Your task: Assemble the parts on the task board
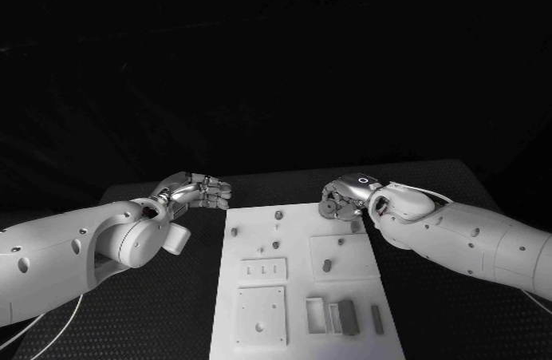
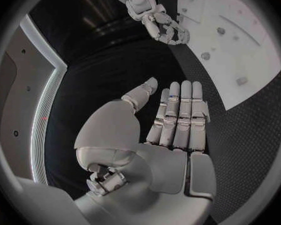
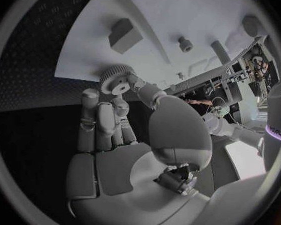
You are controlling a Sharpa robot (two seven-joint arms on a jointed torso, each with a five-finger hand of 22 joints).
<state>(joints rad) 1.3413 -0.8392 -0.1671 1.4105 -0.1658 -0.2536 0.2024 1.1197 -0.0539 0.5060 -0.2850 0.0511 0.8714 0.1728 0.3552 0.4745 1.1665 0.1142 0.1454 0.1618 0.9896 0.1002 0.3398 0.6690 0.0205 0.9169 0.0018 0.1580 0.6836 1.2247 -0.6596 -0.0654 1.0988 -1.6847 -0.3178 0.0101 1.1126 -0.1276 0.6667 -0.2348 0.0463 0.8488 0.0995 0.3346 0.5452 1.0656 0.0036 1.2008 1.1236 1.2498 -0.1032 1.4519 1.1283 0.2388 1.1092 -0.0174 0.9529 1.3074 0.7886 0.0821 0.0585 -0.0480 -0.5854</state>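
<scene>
1. At the board's far right corner, the right robot hand [image 1: 343,198] is down at the surface with a small gear [image 3: 115,79] pinched between thumb and fingertips — probably held there because the pegs [image 1: 277,214] on the far part of the board [image 1: 301,296] are where such a part would seat.
2. The left robot hand [image 1: 198,190] sits off the board's far left corner over the bare counter [image 1: 161,312], holding nothing; I judge it is parked out of the way while the other hand works.
3. Near the board's near edge, several upright blocks [image 1: 345,315] stand in a row, and flat plates [image 1: 262,270] lie on its left half — seemingly parts or seats waiting their turn.
4. From the head camera the gear in the right hand's fingers is in plain view; the right wrist camera shows the toothed rim and centre hole of the gear plainly, with a block [image 3: 124,34] and a peg [image 3: 185,44] on the board beyond it.
5. From the left wrist camera the left hand's fingers [image 2: 181,116] are seen straight, side by side and empty, which the head camera leaves unclear.
</scene>
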